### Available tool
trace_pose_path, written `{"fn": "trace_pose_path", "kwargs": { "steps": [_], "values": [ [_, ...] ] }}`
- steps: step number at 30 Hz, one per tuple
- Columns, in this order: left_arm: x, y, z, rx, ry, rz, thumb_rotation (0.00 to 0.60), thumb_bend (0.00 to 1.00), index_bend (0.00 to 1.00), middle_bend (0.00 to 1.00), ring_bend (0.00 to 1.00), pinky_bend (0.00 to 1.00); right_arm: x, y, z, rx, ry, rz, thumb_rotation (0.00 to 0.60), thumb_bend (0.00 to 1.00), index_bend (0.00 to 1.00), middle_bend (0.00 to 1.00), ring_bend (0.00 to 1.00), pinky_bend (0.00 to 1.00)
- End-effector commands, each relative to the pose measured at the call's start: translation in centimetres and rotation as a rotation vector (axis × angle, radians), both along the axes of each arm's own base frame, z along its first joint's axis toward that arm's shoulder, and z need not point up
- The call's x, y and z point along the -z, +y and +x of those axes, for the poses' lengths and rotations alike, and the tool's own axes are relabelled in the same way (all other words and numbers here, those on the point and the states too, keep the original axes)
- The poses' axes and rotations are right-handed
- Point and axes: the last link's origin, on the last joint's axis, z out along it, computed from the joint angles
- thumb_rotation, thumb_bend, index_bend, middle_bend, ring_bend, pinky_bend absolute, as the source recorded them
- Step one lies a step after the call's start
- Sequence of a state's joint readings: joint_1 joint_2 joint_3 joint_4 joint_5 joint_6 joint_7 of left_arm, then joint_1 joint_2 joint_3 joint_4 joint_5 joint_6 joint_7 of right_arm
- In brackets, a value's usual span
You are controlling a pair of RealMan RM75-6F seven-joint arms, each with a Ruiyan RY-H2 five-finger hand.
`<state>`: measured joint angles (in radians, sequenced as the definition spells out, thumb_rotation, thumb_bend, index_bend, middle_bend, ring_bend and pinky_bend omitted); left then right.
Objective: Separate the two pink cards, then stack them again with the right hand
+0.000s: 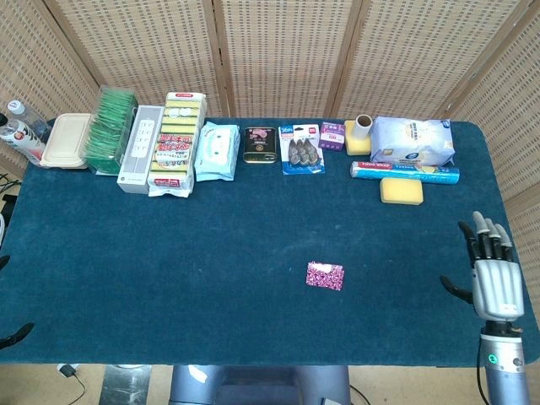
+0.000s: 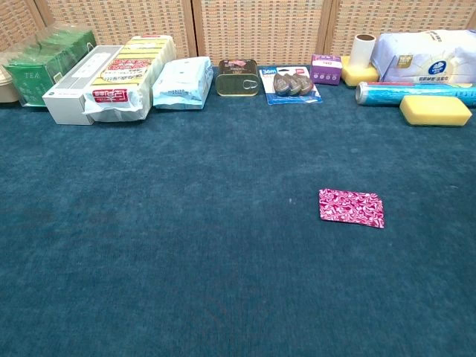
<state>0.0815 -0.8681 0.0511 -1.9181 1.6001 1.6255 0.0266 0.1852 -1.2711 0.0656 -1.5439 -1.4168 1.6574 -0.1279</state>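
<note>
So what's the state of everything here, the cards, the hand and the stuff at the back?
Pink cards: flat on the cloth, looking like one stack, untouched.
Right hand: at the table's right edge, fingers apart, holding nothing.
Left hand: only two dark fingertips show at the left edge; state unclear.
Tin: closed.
Foil roll: lying on its side.
Sponge: lying flat.

Woven rattan folding screen (image 1: 287, 51) spans top of frame behind the surface (image 1: 169, 253), which has dark teal carpet-like cover. Even indoor light, soft shadows.

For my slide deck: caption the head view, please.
Pink cards stacked on blue table; open right hand apart at right edge.
</note>
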Motion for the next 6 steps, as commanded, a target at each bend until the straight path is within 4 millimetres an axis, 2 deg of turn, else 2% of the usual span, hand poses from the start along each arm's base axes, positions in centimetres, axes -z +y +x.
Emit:
{"fn": "trace_pose_path", "kwargs": {
  "steps": [1,6],
  "values": [
    [0.32,-0.40,-0.26,-0.017,0.003,0.006,0.600,0.10,0.00,0.00,0.00,0.06,-1.90,2.05,0.77,-0.050,0.003,-0.076,0.600,0.00,0.10,0.00,0.00,0.00],
    [0.44,-0.60,-0.36,-0.009,0.015,0.009,0.600,0.11,0.00,0.00,0.00,0.06,-2.18,3.03,1.26,-0.081,0.016,-0.072,0.600,0.00,0.11,0.00,0.00,0.00]
  ]
}}
